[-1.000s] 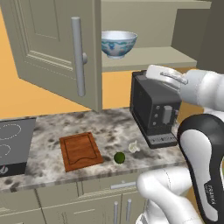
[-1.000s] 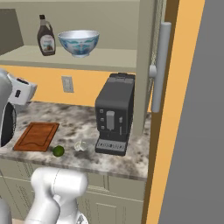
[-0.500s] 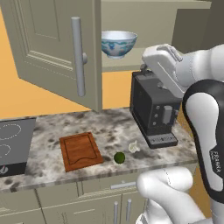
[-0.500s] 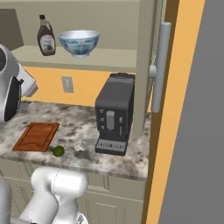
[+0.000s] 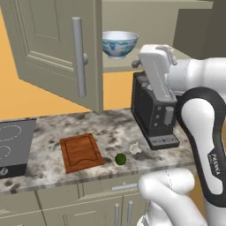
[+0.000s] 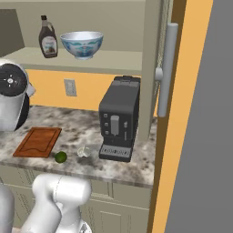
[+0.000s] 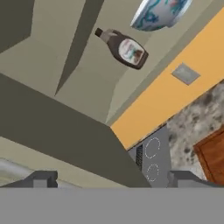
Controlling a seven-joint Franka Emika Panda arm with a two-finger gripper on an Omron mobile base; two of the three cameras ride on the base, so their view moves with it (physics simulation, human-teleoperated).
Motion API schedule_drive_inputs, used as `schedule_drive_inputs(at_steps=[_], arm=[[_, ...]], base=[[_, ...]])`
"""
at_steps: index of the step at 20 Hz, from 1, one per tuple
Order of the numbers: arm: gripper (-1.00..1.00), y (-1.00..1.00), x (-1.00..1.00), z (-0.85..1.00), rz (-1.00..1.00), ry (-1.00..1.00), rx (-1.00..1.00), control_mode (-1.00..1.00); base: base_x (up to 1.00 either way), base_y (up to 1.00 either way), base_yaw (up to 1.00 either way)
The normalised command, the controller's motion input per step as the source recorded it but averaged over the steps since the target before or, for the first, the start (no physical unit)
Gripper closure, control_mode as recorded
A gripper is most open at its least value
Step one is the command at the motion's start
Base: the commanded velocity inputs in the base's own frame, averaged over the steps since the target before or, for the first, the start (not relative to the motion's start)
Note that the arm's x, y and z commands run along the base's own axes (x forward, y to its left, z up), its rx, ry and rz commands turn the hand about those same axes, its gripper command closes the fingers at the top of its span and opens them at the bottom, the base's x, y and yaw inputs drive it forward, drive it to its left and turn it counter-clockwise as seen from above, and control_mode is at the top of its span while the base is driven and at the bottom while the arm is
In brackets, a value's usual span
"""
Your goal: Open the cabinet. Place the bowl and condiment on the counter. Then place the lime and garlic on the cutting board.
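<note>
Both doors of the cabinet (image 5: 53,44) stand open. On its lower shelf sit the blue-patterned bowl (image 5: 120,43) (image 6: 82,44) and, left of it in the right base view, the dark condiment bottle (image 6: 47,38). My gripper (image 5: 150,55) is raised in front of the shelf, right of the bowl, open and empty (image 7: 113,181). The hand view looks, rolled, at the condiment (image 7: 127,49) and the bowl (image 7: 159,13), both some way off. Down on the counter (image 5: 110,128), the lime (image 5: 120,159) and the garlic (image 5: 135,148) lie right of the cutting board (image 5: 80,152).
A black coffee machine (image 5: 152,110) stands on the counter under the shelf, just below my hand. The black stovetop (image 5: 13,145) is at the counter's left end. The open left door's bar handle (image 5: 78,57) juts out left of the bowl; the right door (image 6: 166,63) stands edge-on.
The hand has risen from in front of the coffee machine to shelf height and moved slightly left toward the bowl. The jaws stayed open. Nothing on the shelf or counter moved.
</note>
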Motion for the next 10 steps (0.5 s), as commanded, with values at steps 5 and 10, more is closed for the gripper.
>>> schedule_drive_inputs(at_steps=[5, 10], arm=[[-1.0, 0.01, 0.45, 0.0, 0.06, -0.03, 0.29, -1.0], [-1.0, -0.16, 0.43, 0.15, 0.08, 0.15, 0.22, -1.0]], base=[[0.0, 0.0, 0.0], [0.0, 0.0, 0.0]])
